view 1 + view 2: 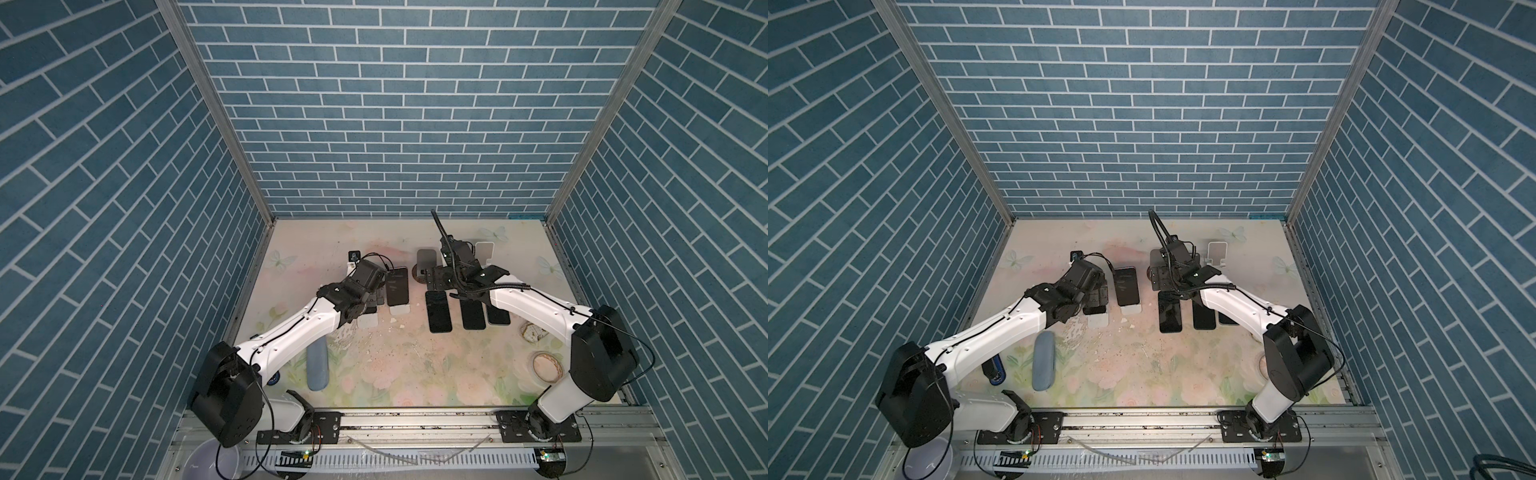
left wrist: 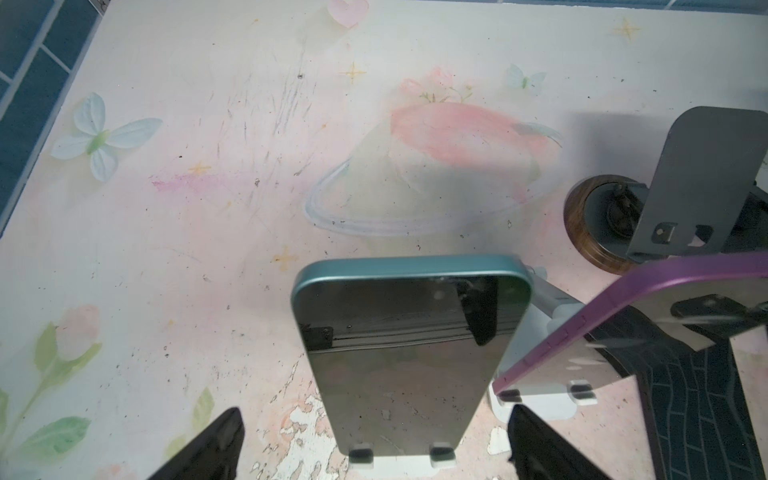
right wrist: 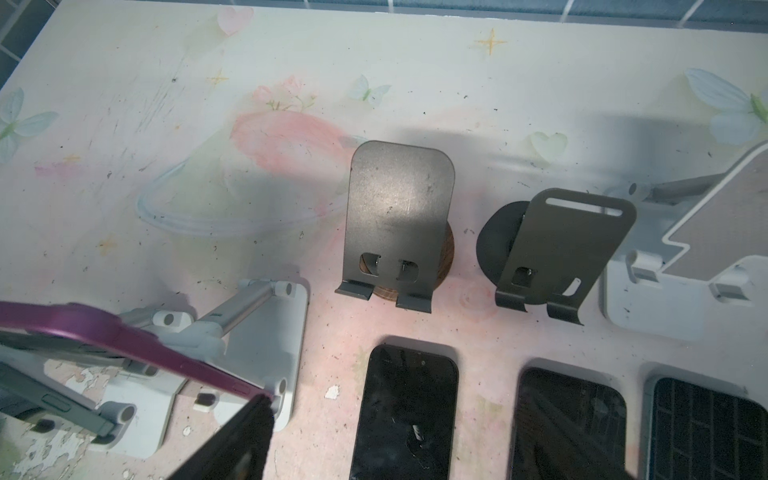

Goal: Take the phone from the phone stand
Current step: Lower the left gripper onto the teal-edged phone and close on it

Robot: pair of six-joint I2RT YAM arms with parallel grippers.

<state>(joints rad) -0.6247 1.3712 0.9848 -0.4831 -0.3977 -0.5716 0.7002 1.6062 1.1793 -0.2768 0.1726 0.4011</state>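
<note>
Phone in teal casing (image 2: 409,353) stands propped on its white stand (image 2: 401,459), lower edge behind the two lips. Left gripper (image 2: 374,444) hangs in front of it with jaws spread wide — one finger (image 2: 208,449) on each flank, neither touching. Nothing is held.

Just beside it a purple phone (image 2: 623,316) leans on a second white stand (image 2: 544,401).

Right gripper (image 3: 415,469) is likewise open and empty, hovering over three dark phones lying flat (image 3: 405,411) before two bare grey stands (image 3: 397,224).

Risk, in my judgement: the right-hand finger has little room beside the purple phone and could knock it — and a grip low on the glass may drag the light stand along.

Both top views hide the teal phone behind the left wrist; only the wrist camera shows the jaw clearance. A top view alone shows the blue case (image 1: 318,361) nearby.
</note>
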